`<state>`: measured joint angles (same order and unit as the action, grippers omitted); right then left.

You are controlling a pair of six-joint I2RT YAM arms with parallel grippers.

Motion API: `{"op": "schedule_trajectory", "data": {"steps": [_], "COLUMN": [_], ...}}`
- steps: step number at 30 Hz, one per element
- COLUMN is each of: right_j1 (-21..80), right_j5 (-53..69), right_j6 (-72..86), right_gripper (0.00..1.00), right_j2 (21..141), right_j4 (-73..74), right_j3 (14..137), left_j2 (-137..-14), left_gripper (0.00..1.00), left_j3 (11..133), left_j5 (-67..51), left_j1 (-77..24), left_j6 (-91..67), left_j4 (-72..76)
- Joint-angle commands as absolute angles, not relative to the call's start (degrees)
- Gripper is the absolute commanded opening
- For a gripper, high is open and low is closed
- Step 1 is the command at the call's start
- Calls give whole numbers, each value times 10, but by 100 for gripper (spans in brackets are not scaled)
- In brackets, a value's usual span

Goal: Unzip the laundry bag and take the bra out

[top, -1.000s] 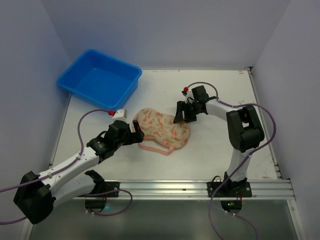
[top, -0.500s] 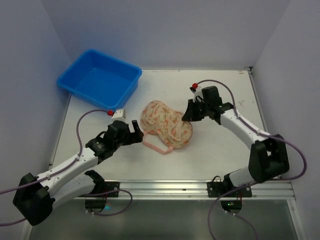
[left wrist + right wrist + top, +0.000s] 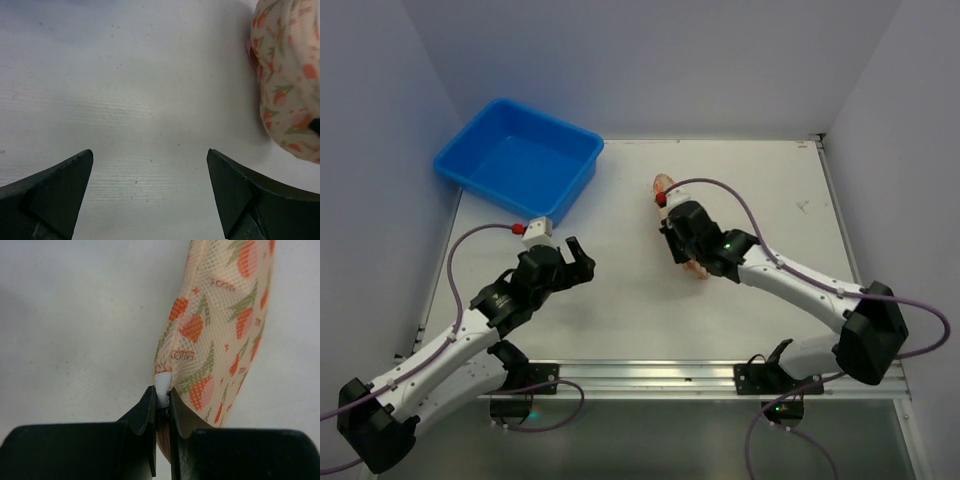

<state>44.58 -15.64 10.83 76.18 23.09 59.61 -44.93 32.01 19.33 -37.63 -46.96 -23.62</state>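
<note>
My right gripper (image 3: 161,401) is shut on a small white tab (image 3: 162,384) at the edge of the laundry bag (image 3: 220,325), a cream mesh case with an orange floral print. The case stands on edge and stretches away from the fingers. From above, the right arm covers most of the laundry bag (image 3: 664,183); only a peach end and a pink bit show. My left gripper (image 3: 578,254) is open, well left of the bag, over bare table. In the left wrist view the bag (image 3: 290,75) sits at the right edge, beyond the wide-apart fingers (image 3: 55,185). The bra is hidden.
A blue plastic tub (image 3: 520,158) stands at the back left of the white table (image 3: 620,300). Walls close in the table on the left, back and right. A metal rail (image 3: 650,375) runs along the near edge.
The right gripper closed on the bag's tab and rose and turned, pulling the bag up on edge. The left gripper backed off to the left, still open.
</note>
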Motion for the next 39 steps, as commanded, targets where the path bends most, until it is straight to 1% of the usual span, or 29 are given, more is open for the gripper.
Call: {"op": "schedule_trajectory", "data": {"steps": [1, 2, 4, 5, 6, 8, 9, 11, 12, 13, 15, 16, 19, 22, 30, 31, 36, 39], "right_j1": [512, 523, 543, 546, 546, 546, 544, 538, 532, 515, 491, 457, 394, 360, 306, 302, 299, 299], "right_j5": [-168, -150, -100, -82, -52, -42, -47, -67, -74, -76, -73, -69, -59, -40, 16, 28, 42, 45], "right_j6": [122, 129, 143, 152, 157, 167, 177, 188, 205, 213, 241, 250, 279, 304, 345, 348, 358, 355], "right_gripper": [3, 6, 20, 29, 42, 53, 65, 74, 81, 84, 86, 86, 86, 84, 83, 83, 82, 82], "right_j2": [818, 830, 848, 848, 838, 815, 801, 756, 742, 717, 694, 676, 650, 633, 535, 527, 489, 474], "right_j4": [226, 224, 222, 222, 222, 225, 226, 229, 229, 235, 236, 236, 236, 236, 193, 191, 186, 186], "right_j3": [587, 588, 591, 593, 595, 594, 594, 590, 588, 584, 565, 555, 513, 473, 352, 345, 318, 312], "left_j2": [-411, -404, -393, -390, -390, -398, -402, -425, -436, -459, -487, -517, -585, -653, -820, -835, -924, -943], "left_gripper": [100, 100, 100, 100, 100, 100, 100, 100, 100, 100, 100, 100, 100, 100, 96, 95, 92, 89], "left_j3": [314, 307, 302, 299, 298, 301, 302, 309, 312, 314, 316, 317, 322, 337, 345, 345, 350, 338], "left_j5": [224, 223, 217, 208, 200, 178, 167, 133, 121, 109, 71, 59, 3, -24, -24, -25, -61, -76], "left_j1": [-374, -374, -374, -374, -374, -374, -374, -374, -374, -374, -374, -374, -375, -377, -376, -376, -378, -387], "left_j6": [-506, -510, -512, -512, -512, -506, -504, -495, -495, -494, -497, -501, -505, -506, -558, -569, -597, -613], "left_j4": [-269, -272, -278, -278, -277, -265, -260, -233, -222, -197, -166, -136, -57, 20, 183, 218, 289, 328]}}
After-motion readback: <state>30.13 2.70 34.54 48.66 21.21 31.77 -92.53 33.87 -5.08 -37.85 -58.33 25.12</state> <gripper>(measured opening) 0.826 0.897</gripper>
